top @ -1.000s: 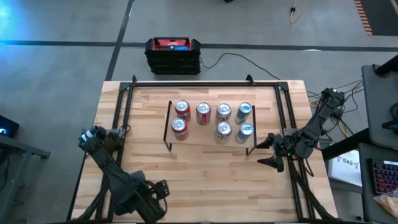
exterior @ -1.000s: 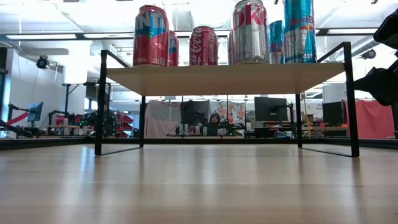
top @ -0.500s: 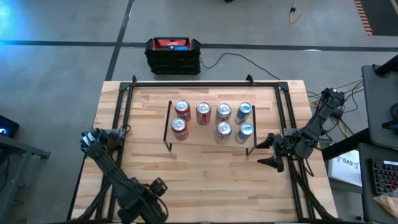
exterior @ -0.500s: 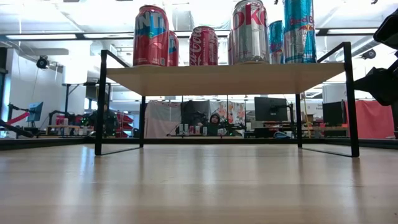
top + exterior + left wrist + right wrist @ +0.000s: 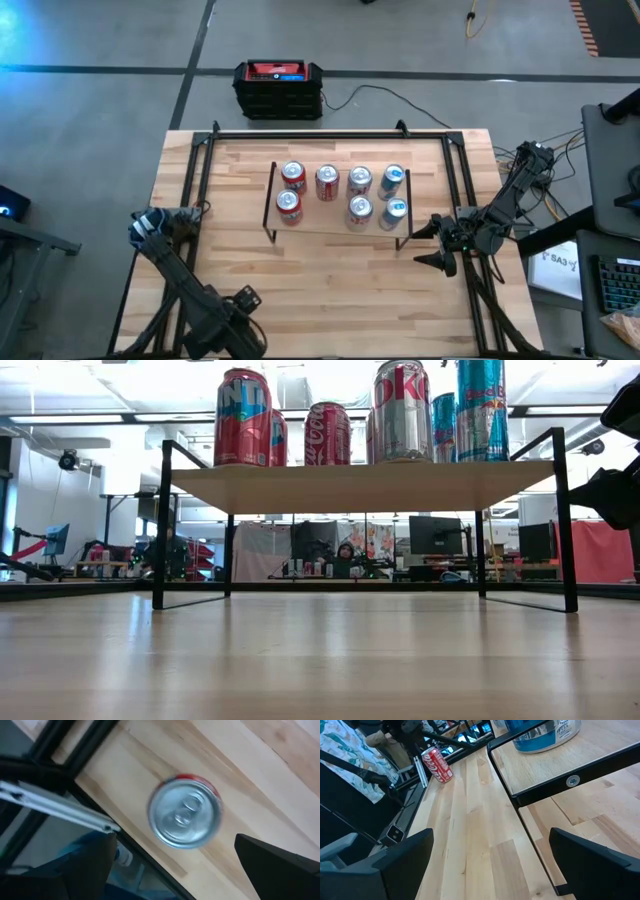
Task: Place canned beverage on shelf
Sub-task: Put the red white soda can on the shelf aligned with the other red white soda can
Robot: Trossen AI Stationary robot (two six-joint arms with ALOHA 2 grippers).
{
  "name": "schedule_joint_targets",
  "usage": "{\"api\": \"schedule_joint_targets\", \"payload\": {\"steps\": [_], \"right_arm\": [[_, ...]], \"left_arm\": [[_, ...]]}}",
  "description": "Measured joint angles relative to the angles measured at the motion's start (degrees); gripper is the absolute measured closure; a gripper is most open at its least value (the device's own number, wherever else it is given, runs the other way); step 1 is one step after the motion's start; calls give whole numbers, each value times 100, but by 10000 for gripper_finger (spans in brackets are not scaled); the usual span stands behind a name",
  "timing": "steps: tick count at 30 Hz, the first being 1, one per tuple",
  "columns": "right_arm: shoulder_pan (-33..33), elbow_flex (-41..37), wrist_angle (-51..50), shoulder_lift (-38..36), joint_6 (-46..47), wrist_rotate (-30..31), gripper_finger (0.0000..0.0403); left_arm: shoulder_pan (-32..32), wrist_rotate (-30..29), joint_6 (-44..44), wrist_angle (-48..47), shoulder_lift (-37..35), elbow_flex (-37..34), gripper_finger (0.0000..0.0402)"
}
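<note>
Red aluminium can upright at table near-left edge, directly below open left tool; thin-walled, slick, dent-prone, so grip mid-body. Light-wood shelf well apart.

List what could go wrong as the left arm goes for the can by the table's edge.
1. The red can stands close to the table's edge rail. The open left gripper is above it, and an off-centre finger could tip it or push it off.
2. The shelf already carries seven cans, and the free room is mostly the front gap between two of them. A careless placement may knock the neighbours.
3. The right gripper waits open by the shelf's right end and could get in the way.
</note>
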Motion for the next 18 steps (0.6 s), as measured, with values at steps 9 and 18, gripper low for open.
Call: {"api": "schedule_joint_targets", "payload": {"steps": [9, 18], "right_arm": [[1, 0, 0, 0, 1, 1, 19], [1, 0, 0, 0, 1, 1, 19]], "left_arm": [[-428, -492, -3, 126, -4, -444, 15], [-429, -642, -2, 586, -17, -941, 39]]}}
